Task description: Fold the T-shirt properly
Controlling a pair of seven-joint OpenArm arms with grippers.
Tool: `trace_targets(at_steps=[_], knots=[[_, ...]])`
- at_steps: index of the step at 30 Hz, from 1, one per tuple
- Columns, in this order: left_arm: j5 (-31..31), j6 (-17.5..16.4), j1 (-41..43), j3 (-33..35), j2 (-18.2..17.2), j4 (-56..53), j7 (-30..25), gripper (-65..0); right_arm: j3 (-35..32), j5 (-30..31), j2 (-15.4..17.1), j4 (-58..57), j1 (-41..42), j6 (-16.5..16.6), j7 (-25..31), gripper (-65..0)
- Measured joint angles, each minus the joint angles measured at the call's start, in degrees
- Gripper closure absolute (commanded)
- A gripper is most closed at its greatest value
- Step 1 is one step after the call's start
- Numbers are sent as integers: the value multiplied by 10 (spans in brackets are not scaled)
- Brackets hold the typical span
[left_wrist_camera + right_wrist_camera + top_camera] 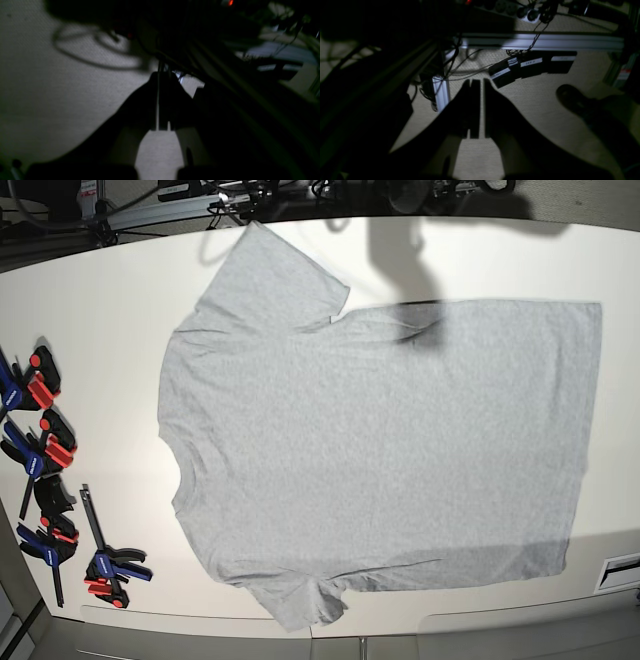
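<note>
T-shirt flat on table | hands not over it

Your right gripper in dark silhouette, jaws almost together with a thin gap, you see carpet floor below, an aluminium rail, labelled black boxes, cables, a dark shoe at right.

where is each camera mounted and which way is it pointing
Left wrist: on the left arm, aimed past its shut left gripper at carpet floor.
Right wrist: on the right arm, aimed past its shut right gripper at floor and an aluminium frame rail.
Base: overhead, looking down at the T-shirt lying flat on the table; no arm shows.
Both wrist views show carpet, not the table.
</note>
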Motion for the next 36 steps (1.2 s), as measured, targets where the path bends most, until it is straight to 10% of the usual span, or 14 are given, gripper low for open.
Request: trace_targets(at_steps=[36], knots=[[11,0,56,0,-28,91,18,0,0,9,12,16,-19,0,-2,-17]])
